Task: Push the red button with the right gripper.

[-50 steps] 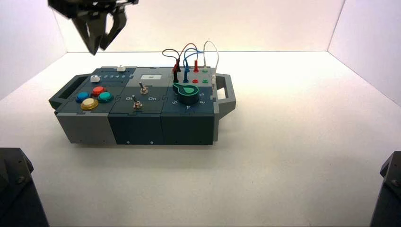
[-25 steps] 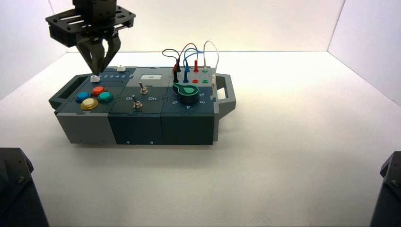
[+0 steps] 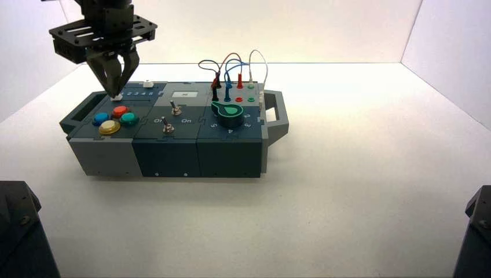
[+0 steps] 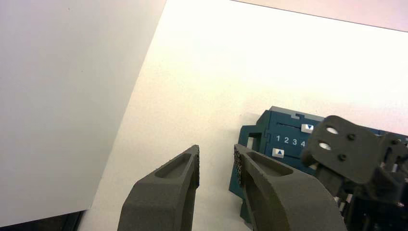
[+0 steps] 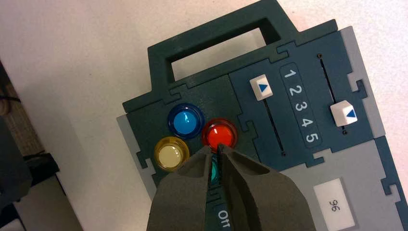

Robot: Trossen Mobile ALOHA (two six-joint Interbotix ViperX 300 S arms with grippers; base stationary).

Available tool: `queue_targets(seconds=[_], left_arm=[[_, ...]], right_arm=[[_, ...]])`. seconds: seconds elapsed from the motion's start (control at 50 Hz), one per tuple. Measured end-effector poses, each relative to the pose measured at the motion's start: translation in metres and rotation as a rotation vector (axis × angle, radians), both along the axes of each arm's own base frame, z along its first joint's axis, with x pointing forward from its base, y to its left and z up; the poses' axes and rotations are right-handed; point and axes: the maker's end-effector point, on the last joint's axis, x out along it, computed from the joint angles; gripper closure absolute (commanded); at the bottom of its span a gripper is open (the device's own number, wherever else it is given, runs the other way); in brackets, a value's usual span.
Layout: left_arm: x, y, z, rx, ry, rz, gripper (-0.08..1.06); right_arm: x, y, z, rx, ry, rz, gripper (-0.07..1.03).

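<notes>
Round, domed red button (image 3: 120, 111), left of the frame; the black right pincer (image 3: 114, 97) points down in the upper left, tips nearly together.

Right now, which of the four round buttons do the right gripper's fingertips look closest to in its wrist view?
The red button, between the blue and teal ones; the fingertips appear right at its edge.

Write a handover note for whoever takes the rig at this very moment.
Right gripper: closed, above the box's left part, near the red button.
Left gripper: idle above the table, away from the box, fingers apart.
Red button: in the four-button cluster, box's left side.
Done: right gripper closed and near its target; no press visible.
Left: line up, press red, back off.
</notes>
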Motion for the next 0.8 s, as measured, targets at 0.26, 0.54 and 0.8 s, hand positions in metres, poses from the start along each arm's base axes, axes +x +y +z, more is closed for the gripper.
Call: queue_targets(seconds=[0.26, 0.54, 0.8], left_arm=[[0.0, 0.0, 0.0, -0.004, -0.001, 0.003, 0.57], [0.0, -0.001, 0.0, -0.007, -0.002, 0.001, 0.57], [-0.001, -0.001, 0.003, -0.003, -0.014, 0.0, 0.57]], right_arm=[[0.0, 0.001, -0.003, -0.006, 0.005, 0.002, 0.91], [0.001, 0.003, -0.015, -0.022, 0.016, 0.002, 0.97], [0.003, 0.008, -0.01, -0.023, 0.018, 0.005, 0.98]])
